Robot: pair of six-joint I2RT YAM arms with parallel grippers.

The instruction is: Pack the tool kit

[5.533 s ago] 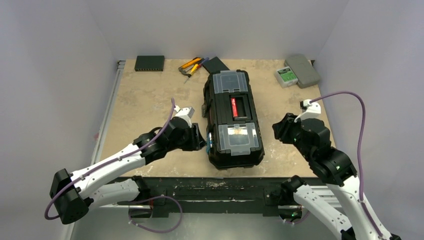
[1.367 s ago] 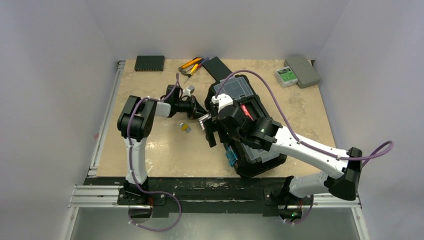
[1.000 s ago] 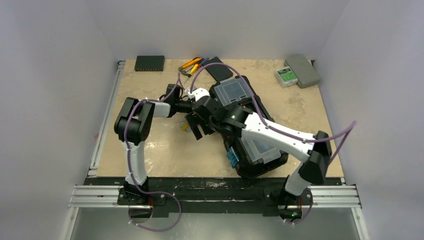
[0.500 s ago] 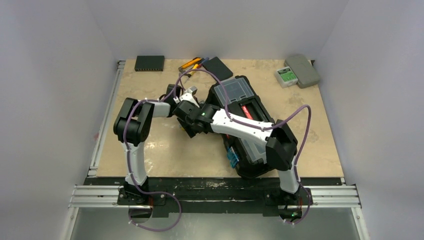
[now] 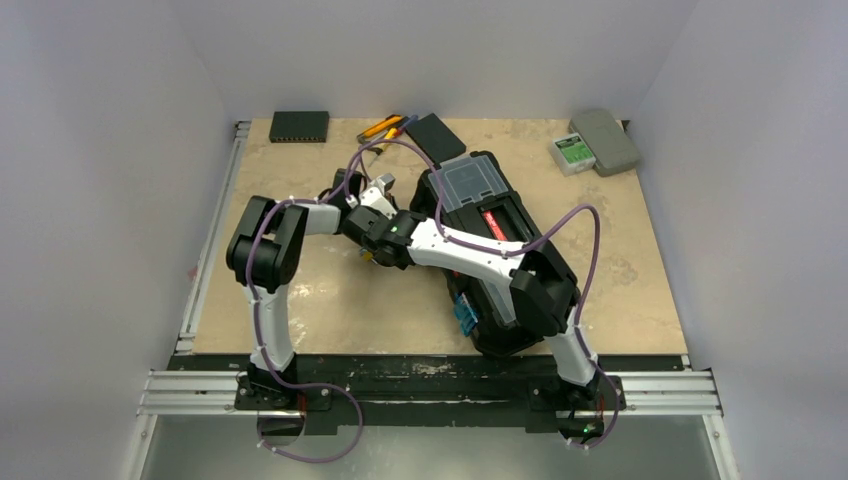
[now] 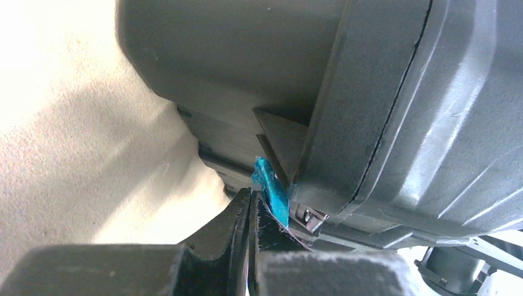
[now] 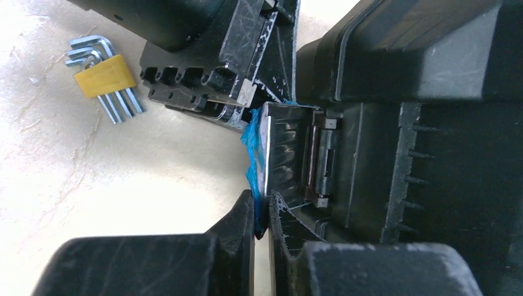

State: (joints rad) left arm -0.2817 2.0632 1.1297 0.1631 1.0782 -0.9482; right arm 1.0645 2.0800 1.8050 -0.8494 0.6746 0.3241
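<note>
The black toolbox (image 5: 495, 215) lies turned on the table, lid shut, with one blue latch (image 5: 462, 318) showing on its near-left side. My right arm reaches across it. The right gripper (image 5: 390, 250) is at the box's left side, shut on the edge of a blue latch (image 7: 251, 154), as the right wrist view shows (image 7: 260, 206). My left gripper (image 5: 372, 212) is close beside it. Its fingers are shut together (image 6: 250, 200), with a blue latch (image 6: 271, 191) lying against the right finger. Yellow-black and red-handled tools (image 5: 385, 128) lie at the back.
A yellow-holdered hex key set (image 7: 102, 77) lies on the table left of the toolbox. A flat black box (image 5: 300, 125) sits at the back left and a black slab (image 5: 435, 135) behind the toolbox. A small grey case with a green label (image 5: 573, 152) is at the back right.
The toolbox has been turned from straight to slanted. My right arm swung left across it to the box's left side, covering the hex keys in the top view. The left arm folded back, its gripper now farther back at the box's left side.
</note>
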